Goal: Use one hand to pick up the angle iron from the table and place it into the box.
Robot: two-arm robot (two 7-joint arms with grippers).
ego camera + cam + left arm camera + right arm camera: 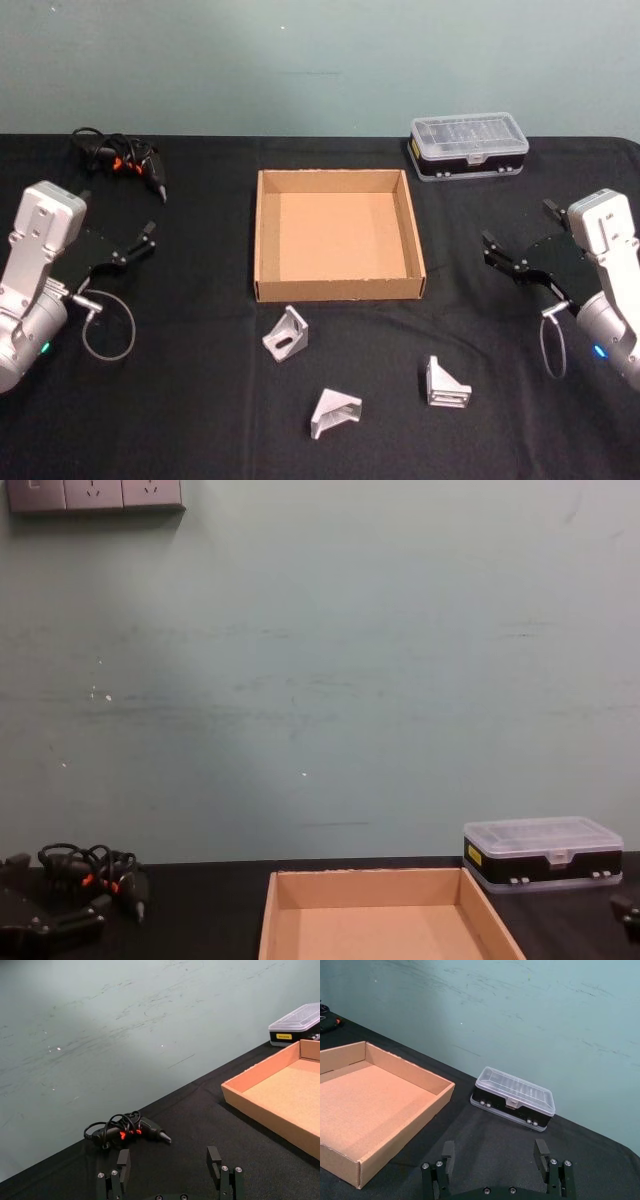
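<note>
The right hand [518,226] hangs over the right side of the desk [180,410], fingers spread and empty; the left hand [138,244] mirrors it at the far left, equally open, both seemingly held wide to leave the middle free. Between them three pieces lie on the desk: the left angle iron [286,334] just before the box [335,290], the middle angle iron [334,413] nearest the robot, the right angle iron [447,383] towards the right hand. The box sits empty and open-topped, its low front wall probably an easy lift; the clear-lidded case [468,146] and corded tool [125,160] sit behind, well apart.
</note>
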